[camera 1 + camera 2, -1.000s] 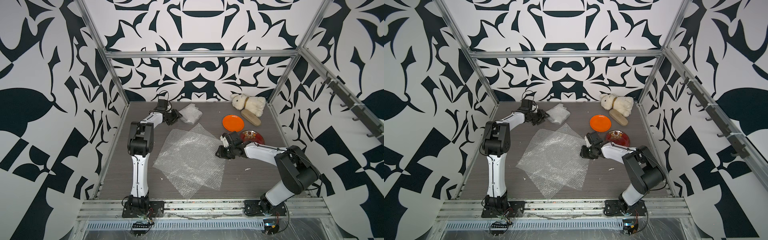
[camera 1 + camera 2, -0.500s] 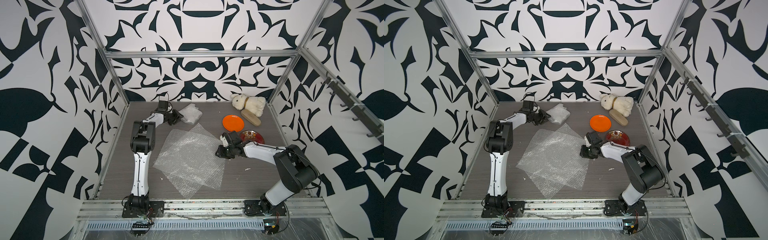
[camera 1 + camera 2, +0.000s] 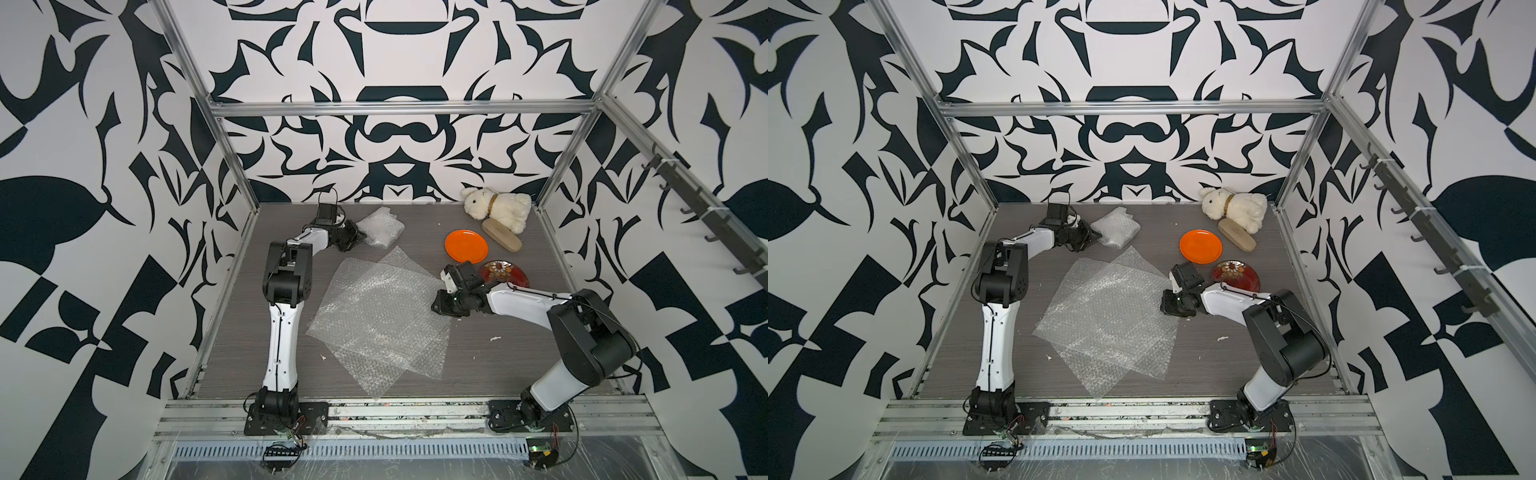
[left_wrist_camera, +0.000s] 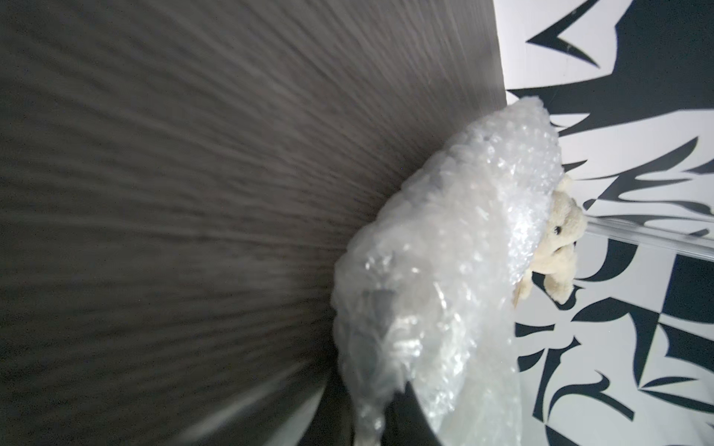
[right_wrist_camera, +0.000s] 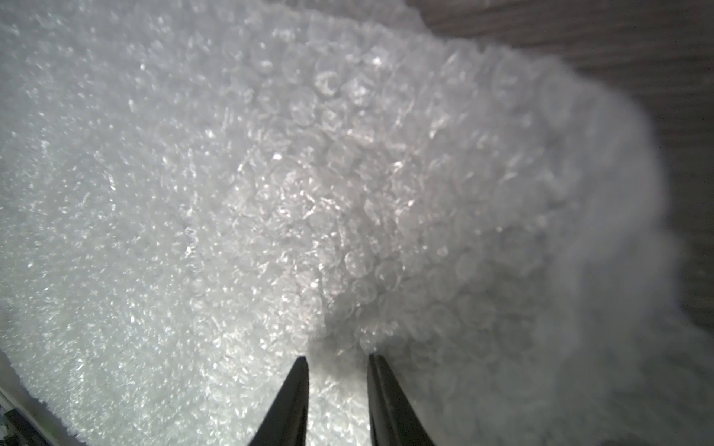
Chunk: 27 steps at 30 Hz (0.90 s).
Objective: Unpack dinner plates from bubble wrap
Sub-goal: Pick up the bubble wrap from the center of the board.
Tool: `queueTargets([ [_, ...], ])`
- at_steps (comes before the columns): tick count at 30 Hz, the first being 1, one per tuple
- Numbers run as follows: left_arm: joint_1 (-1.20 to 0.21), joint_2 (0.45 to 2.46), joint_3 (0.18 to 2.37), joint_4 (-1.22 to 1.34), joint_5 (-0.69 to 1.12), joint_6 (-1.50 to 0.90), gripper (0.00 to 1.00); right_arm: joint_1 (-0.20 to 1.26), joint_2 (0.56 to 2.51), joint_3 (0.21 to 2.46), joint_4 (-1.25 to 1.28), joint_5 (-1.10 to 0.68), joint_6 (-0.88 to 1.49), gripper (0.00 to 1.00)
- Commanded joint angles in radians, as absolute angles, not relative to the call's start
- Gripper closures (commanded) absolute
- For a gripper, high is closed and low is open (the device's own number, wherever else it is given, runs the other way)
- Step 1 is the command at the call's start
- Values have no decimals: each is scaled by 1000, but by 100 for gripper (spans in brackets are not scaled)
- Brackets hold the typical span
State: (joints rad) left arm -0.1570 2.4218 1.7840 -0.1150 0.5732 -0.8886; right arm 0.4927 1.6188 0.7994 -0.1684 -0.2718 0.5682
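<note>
Left gripper (image 3: 360,240) has closed in, now pinching bundle (image 3: 382,226) at back-left, likely peeling wrap off the last plate. Right gripper (image 5: 336,361) resting slightly open, empty, on spent sheets (image 3: 382,316); orange plate (image 3: 466,245), red plate (image 3: 505,272) lying bare nearby.

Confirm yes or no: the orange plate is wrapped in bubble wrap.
No, the orange plate lies bare and uncovered on the table.
</note>
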Motion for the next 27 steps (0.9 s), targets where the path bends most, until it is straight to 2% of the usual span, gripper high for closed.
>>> queueTargets([
  [1, -153, 2443, 1801, -129, 596, -880, 93, 497, 1623, 825, -188, -250, 565, 68],
  [6, -153, 2406, 1793, -103, 628, -883, 97, 497, 1624, 825, -190, -249, 565, 69],
  [19, -153, 2227, 1764, -117, 690, -863, 97, 497, 1644, 821, -193, -227, 578, 69],
  [27, -155, 2023, 1574, -195, 679, -759, 97, 496, 1641, 820, -184, -219, 584, 69],
])
